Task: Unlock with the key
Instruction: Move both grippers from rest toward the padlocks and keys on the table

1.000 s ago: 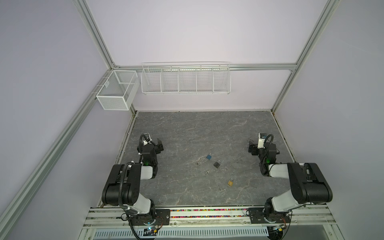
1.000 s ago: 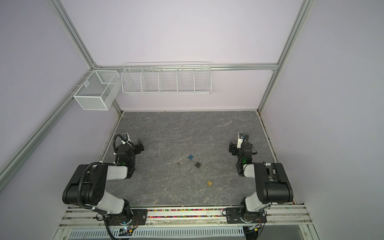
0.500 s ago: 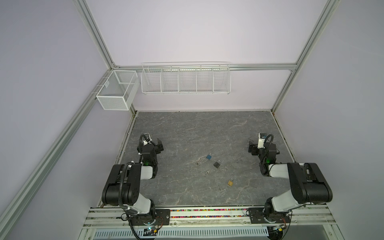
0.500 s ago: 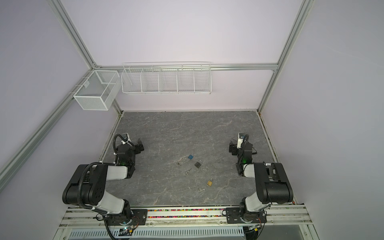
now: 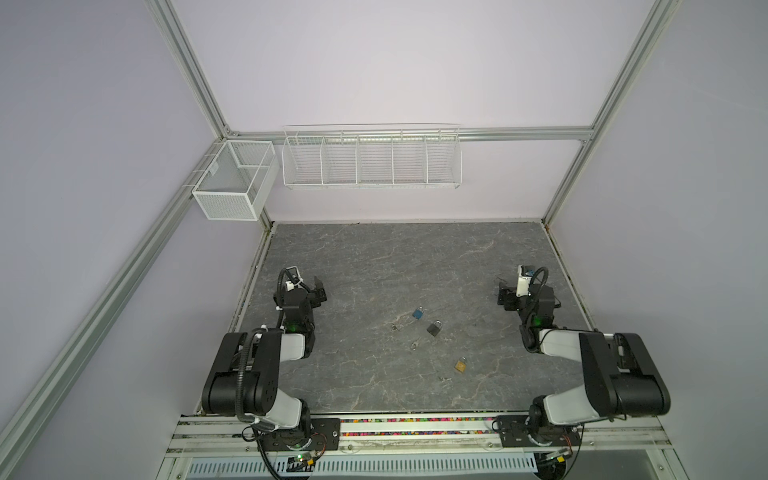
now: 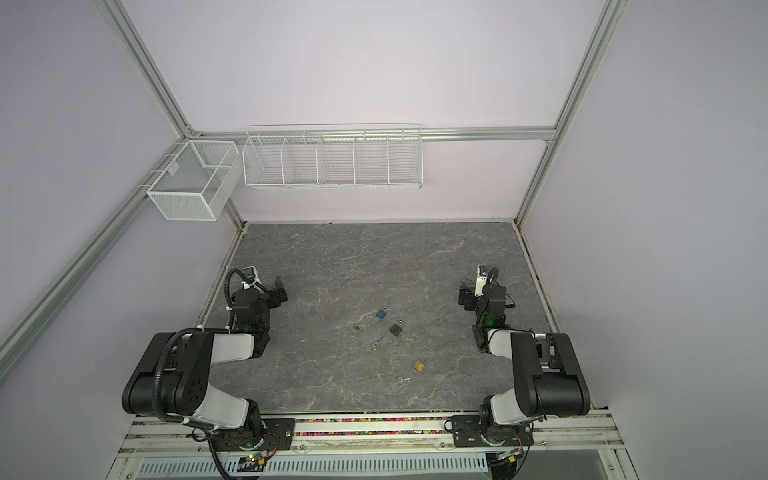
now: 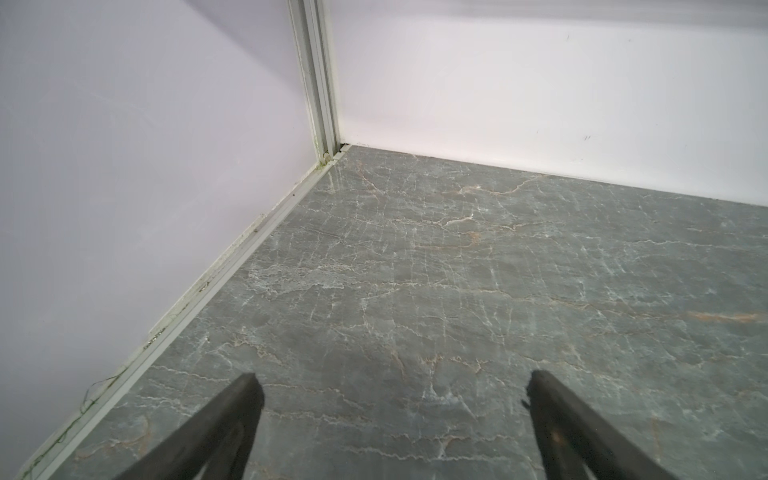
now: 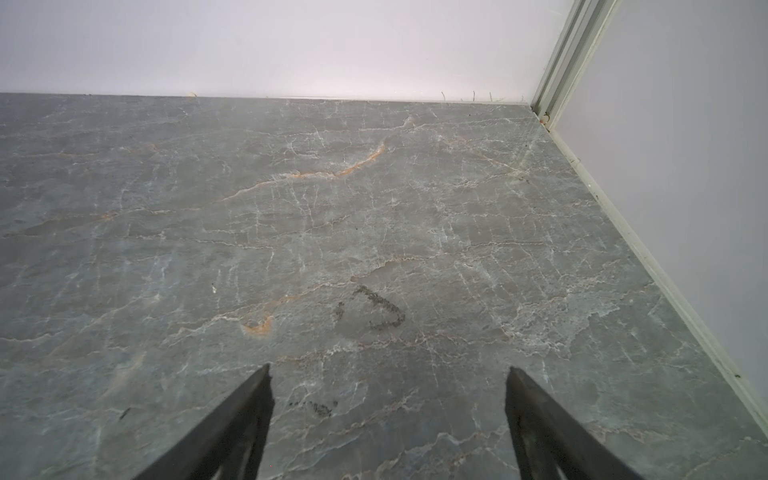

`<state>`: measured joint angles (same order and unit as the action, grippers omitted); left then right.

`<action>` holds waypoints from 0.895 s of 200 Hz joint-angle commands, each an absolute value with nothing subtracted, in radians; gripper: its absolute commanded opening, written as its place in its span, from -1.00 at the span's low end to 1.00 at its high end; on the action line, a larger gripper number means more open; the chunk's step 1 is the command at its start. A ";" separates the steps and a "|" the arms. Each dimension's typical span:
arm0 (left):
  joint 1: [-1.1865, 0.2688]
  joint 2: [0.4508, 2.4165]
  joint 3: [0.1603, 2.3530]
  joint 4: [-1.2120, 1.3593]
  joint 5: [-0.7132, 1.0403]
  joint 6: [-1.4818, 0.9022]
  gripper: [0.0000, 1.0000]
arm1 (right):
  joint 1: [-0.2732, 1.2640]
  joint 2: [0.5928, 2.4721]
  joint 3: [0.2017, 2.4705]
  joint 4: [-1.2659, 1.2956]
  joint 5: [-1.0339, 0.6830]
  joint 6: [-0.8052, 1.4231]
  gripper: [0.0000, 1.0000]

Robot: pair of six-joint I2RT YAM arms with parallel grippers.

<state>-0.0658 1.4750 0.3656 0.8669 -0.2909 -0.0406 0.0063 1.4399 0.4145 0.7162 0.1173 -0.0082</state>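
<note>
Blue lock (image 5: 418, 313), black lock (image 5: 434, 328) and brass lock (image 5: 460, 365) lie loose mid-table, a small key beside each; neither gripper holds anything.

In both top views the locks run in a slanted row toward the front right, with the far key (image 5: 395, 327), middle key (image 5: 414, 344) and near key (image 5: 444, 378) each just left of a lock. Which key fits which lock cannot be told, and the keys are too small to read their long axes. All lie between the arms. The left gripper (image 5: 320, 291) is nearer the far key; the right gripper (image 5: 505, 297) is nearer the black and brass locks. Both hover near the side walls over bare table (image 5: 374, 257), jaws spread wide and facing the back wall, so either must likely swing inward and toward the front.
</note>
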 commanded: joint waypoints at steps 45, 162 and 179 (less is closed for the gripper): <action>-0.069 1.199 0.333 0.668 -0.290 -0.065 0.98 | -0.012 1.244 0.567 0.388 0.108 0.125 0.77; -0.067 0.710 0.397 0.164 -0.297 -0.630 0.98 | 0.024 1.225 0.801 -0.263 -0.067 0.538 0.77; -0.067 0.709 0.427 0.107 -0.200 -0.598 0.98 | 0.080 1.233 0.842 -0.340 -0.053 0.506 0.77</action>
<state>-0.0666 0.7158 0.3943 0.2390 -0.3164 -0.5419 0.0170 1.2274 0.7773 -0.2070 0.0010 0.5236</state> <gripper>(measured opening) 0.991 0.885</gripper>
